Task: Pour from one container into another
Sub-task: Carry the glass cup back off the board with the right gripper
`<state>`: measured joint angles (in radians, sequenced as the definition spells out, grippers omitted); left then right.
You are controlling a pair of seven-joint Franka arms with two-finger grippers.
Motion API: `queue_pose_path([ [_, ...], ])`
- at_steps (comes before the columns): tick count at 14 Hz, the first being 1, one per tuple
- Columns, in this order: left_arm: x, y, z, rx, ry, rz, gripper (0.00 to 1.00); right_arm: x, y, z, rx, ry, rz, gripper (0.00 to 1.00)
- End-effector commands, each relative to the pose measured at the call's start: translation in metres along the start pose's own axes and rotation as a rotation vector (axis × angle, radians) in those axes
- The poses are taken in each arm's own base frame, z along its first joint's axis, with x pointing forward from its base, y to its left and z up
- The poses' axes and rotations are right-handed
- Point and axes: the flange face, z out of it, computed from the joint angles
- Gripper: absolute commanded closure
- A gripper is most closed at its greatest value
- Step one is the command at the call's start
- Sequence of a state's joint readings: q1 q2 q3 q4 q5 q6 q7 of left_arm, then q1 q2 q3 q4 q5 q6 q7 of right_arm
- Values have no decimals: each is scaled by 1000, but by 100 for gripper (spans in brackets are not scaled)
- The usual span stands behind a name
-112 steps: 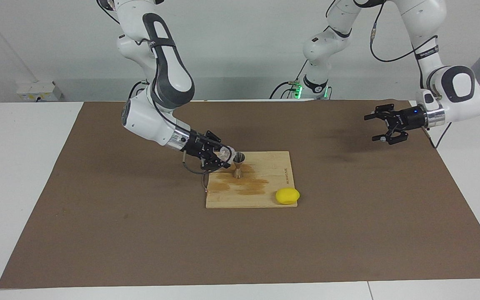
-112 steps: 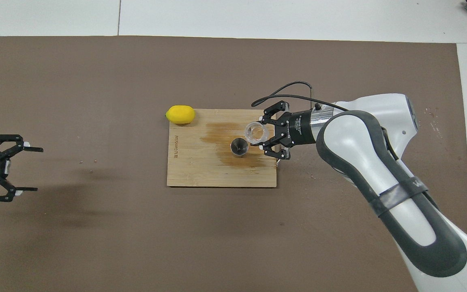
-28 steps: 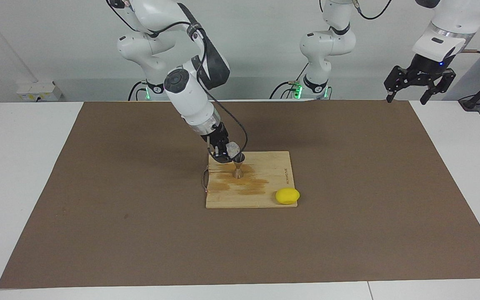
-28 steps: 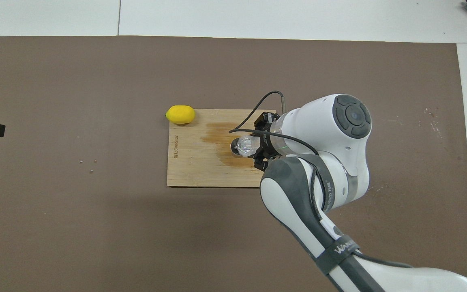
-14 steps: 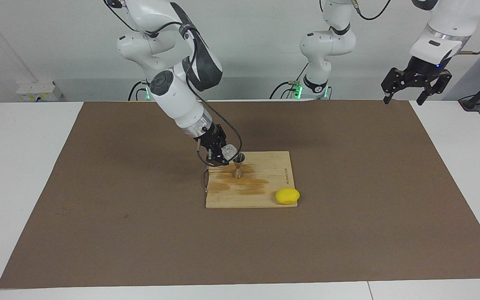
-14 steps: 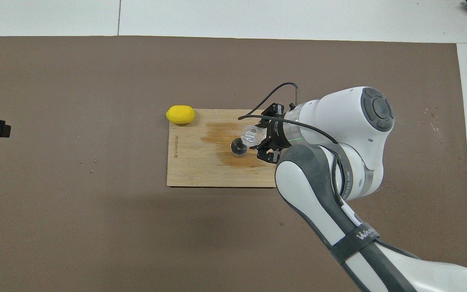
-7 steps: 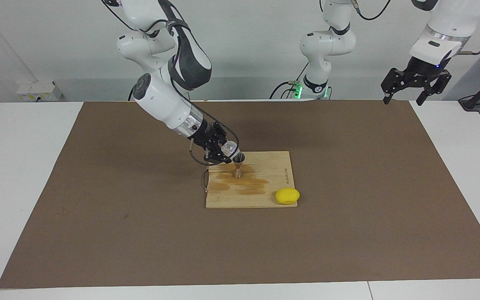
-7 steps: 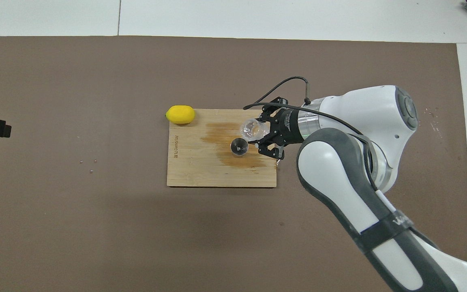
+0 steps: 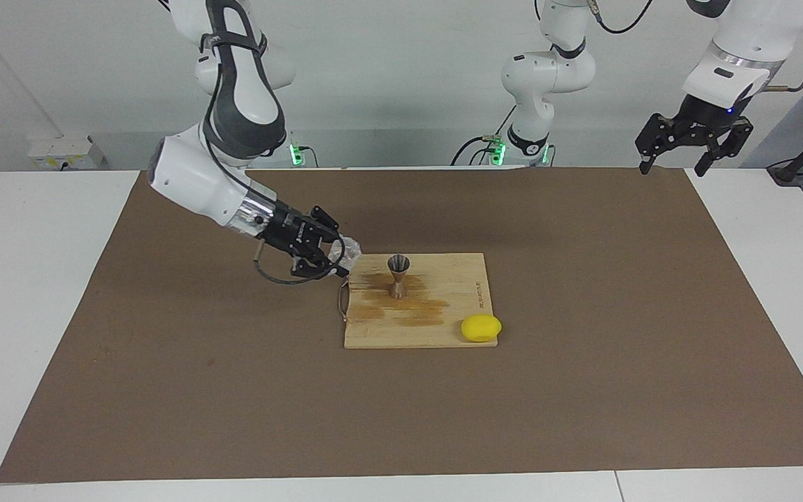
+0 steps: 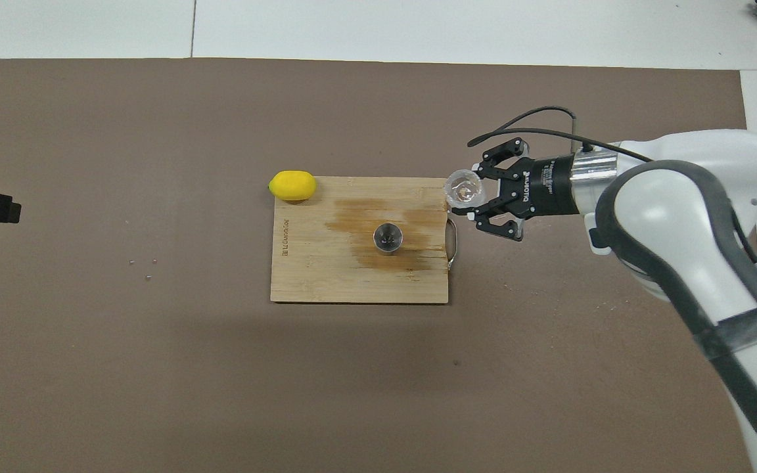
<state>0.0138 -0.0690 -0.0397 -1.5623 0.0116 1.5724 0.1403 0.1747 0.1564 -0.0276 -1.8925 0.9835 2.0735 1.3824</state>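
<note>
1. The right gripper (image 9: 337,259) is clamped on the glass tumbler (image 10: 464,190), holding it in the air over the right-arm edge of the cutting board (image 9: 443,328), at about 2 o'clock from the jigger in the overhead view.
2. The steel jigger (image 9: 398,276) stands upright on the board's stained patch (apart from the tumbler).
3. A lemon (image 9: 481,328) lies touching the board's corner, around 10 o'clock from the jigger in the overhead view.
4. The left gripper (image 9: 673,164) waits raised over the mat's left side in the overhead view, fingers spread and holding nothing.
</note>
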Motion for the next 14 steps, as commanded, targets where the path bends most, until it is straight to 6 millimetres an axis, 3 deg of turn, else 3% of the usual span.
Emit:
queue_pose_path([
  [1, -7, -2, -6, -4, 9, -22, 0, 28, 6, -33, 10, -56, -19, 100],
  [3, -8, -2, -5, -7, -3, -25, 0, 58, 5, -42, 19, -101, -36, 100],
  [7, -8, -2, -5, -7, 0, -70, 0, 114, 4, -33, 62, -199, 0, 100],
  [12, -9, -4, -4, -7, 0, -77, 0, 185, -8, 4, 70, -273, -1, 100],
  [14, -9, -5, -4, -6, 3, -79, 0, 200, -9, 12, 63, -274, -17, 100],
])
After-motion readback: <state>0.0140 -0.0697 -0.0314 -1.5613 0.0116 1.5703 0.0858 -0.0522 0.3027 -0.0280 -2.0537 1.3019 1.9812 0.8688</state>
